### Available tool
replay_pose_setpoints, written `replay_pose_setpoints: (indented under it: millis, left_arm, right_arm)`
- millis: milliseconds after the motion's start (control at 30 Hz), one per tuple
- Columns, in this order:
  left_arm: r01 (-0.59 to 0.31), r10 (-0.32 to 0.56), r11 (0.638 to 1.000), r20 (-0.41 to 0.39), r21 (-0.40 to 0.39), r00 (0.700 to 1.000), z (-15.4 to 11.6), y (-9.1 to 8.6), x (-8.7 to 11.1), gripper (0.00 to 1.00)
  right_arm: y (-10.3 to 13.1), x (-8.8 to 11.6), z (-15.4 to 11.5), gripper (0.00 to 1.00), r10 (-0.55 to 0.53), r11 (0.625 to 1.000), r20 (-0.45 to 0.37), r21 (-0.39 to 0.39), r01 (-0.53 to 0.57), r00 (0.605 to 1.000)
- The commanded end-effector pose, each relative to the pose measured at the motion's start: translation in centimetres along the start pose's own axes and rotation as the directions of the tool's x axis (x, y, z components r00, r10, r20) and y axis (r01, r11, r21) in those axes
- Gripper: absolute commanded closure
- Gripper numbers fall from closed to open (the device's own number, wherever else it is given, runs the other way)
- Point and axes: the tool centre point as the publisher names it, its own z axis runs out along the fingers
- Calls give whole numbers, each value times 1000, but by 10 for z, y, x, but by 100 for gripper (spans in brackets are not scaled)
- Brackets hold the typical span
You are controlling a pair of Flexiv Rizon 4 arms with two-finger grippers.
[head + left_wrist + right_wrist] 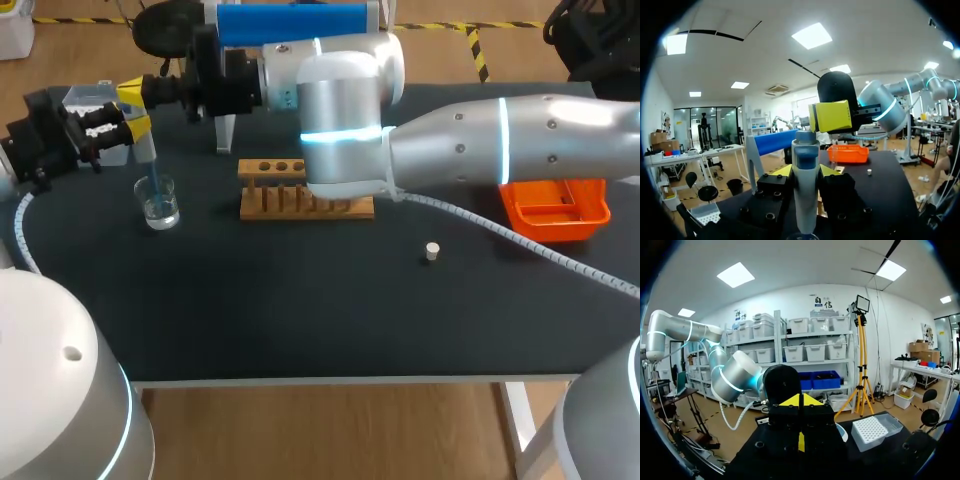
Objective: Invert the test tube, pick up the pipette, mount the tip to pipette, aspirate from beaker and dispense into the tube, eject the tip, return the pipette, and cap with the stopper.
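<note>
My left gripper (138,128) is shut on the white pipette (805,185), whose blue top stands up between its yellow fingertips (831,171). The pipette's tip (151,182) dips into the glass beaker (159,203) of clear liquid. My right arm reaches across from the right. Its gripper (130,92) is shut, and its yellow tips (830,116) rest right on the pipette's top. In the right wrist view the gripper (801,405) shows both tips pressed together. The wooden rack (300,190) stands mid-table, partly behind the right arm; I cannot make out the test tube. The small stopper (432,251) lies loose on the mat.
An orange bin (555,212) sits at the right behind the right forearm. A clear tip box (870,432) stands at the far left by the left gripper. A stand with a blue cylinder (290,22) rises at the back.
</note>
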Motion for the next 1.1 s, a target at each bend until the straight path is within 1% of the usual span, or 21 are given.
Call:
replay_pose_setpoints:
  millis: [33, 167, 433, 667, 700, 733, 800, 833, 867, 900, 1100]
  left_arm:
    - [-1, 1, 1000, -3, 4, 1000, 1, -6, -1, 100]
    - [-1, 1, 1000, -3, 4, 1000, 1, -6, -1, 100]
    - [-1, 1, 1000, -3, 4, 1000, 1, -6, -1, 100]
    - [-1, 1, 1000, -3, 4, 1000, 1, -6, -1, 100]
    - [-1, 1, 1000, -3, 4, 1000, 1, -6, -1, 100]
    - [-1, 1, 1000, -3, 4, 1000, 1, -6, -1, 100]
    - [-1, 1, 1000, -3, 4, 1000, 1, -6, -1, 100]
    - [-1, 1, 1000, -3, 4, 1000, 1, -6, -1, 100]
    - [-1, 1, 1000, -3, 4, 1000, 1, -6, -1, 100]
    - [-1, 1, 1000, -3, 4, 1000, 1, -6, -1, 100]
    - [-1, 1, 1000, -3, 4, 1000, 1, -6, -1, 100]
  right_arm:
    - [-10, -2, 2, 100, 2, 1000, -2, -2, -2, 1000]
    - [-6, -3, 2, 100, 0, 1000, -2, -4, 0, 1000]
    - [26, -3, -3, 100, -58, 998, 1, -33, 58, 998]
    - [48, 3, -15, 100, -102, 994, -1, -42, 102, 995]
    - [50, 4, -18, 97, -108, 993, -2, -41, 108, 994]
    - [52, 6, -21, 85, -113, 993, -4, -39, 113, 994]
    - [56, 8, -27, 55, -122, 992, -3, -35, 122, 992]
    - [58, 8, -31, 25, -127, 991, 0, -32, 127, 992]
    - [60, 9, -35, 6, -130, 991, 3, -30, 130, 991]
    - [62, 10, -41, 0, -136, 990, 5, -28, 136, 991]
    - [70, 18, -79, 0, -171, 985, 17, 5, 171, 985]
